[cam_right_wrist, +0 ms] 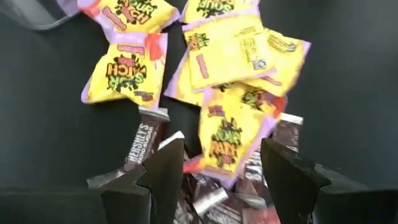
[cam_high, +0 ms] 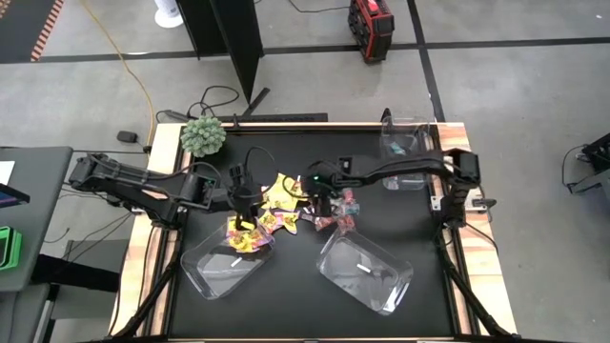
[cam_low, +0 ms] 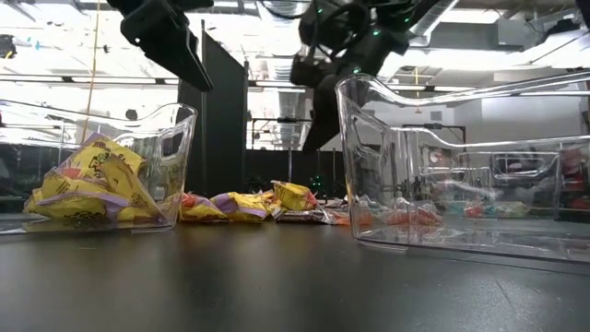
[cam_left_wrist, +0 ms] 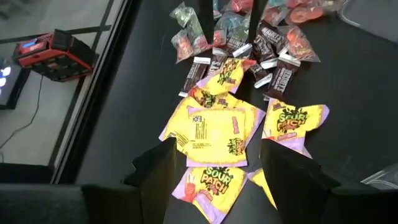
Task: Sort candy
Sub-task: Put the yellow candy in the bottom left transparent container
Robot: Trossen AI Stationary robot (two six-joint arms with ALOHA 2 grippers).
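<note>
A loose pile of candy lies mid-table: yellow packets [cam_high: 279,193], dark brown mini bars [cam_left_wrist: 273,56] and teal-and-pink wrappers [cam_high: 335,217]. More yellow packets [cam_low: 88,184] lie in the near-left clear bin [cam_high: 214,272]. My left gripper [cam_left_wrist: 217,177] hangs open above yellow packets [cam_left_wrist: 214,127] at the pile's left side, by that bin's far end. My right gripper [cam_right_wrist: 224,171] is open above the pile's right part, tilted down. A yellow packet [cam_right_wrist: 233,134] and brown bars [cam_right_wrist: 140,146] lie below its fingers. Neither gripper holds anything.
A second clear bin [cam_high: 365,270] stands near-right of the pile and a third [cam_high: 405,143] at the far right. A fuzzy green ball plant [cam_high: 203,135] sits at the far-left corner. Bare black tabletop lies between the near bins and along the near edge.
</note>
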